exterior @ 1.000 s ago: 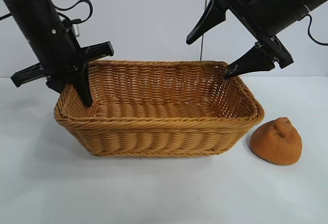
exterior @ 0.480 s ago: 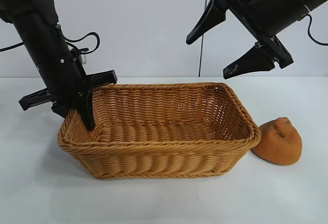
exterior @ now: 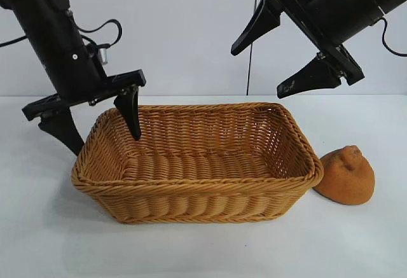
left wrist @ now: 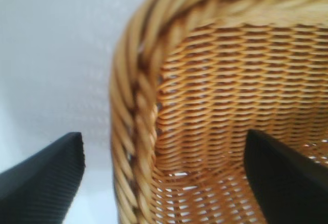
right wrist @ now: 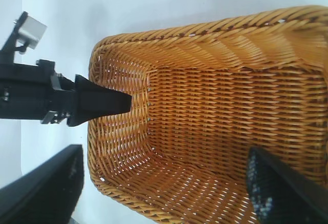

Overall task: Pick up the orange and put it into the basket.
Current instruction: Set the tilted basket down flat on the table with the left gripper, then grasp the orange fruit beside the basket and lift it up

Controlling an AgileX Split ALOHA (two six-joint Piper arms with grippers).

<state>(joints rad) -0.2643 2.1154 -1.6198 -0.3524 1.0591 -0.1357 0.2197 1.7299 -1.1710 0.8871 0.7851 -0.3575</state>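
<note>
The left gripper (exterior: pixel 102 130) has let go of the basket (exterior: pixel 197 189); its jaws now stand apart, astride the rim. The right gripper (exterior: pixel 261 65), unmoved, hangs apart-jawed above the basket's far end. The orange (exterior: pixel 345 175) lies outside, touching it. No writing shows.

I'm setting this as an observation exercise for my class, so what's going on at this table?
Two robot arms work over a wicker basket. The left gripper is open, its fingers straddling the basket's left rim, one inside and one outside. The right gripper hangs open above the basket's far right corner, holding nothing. The orange sits on the table beside the basket's right end, not yet picked up.
</note>
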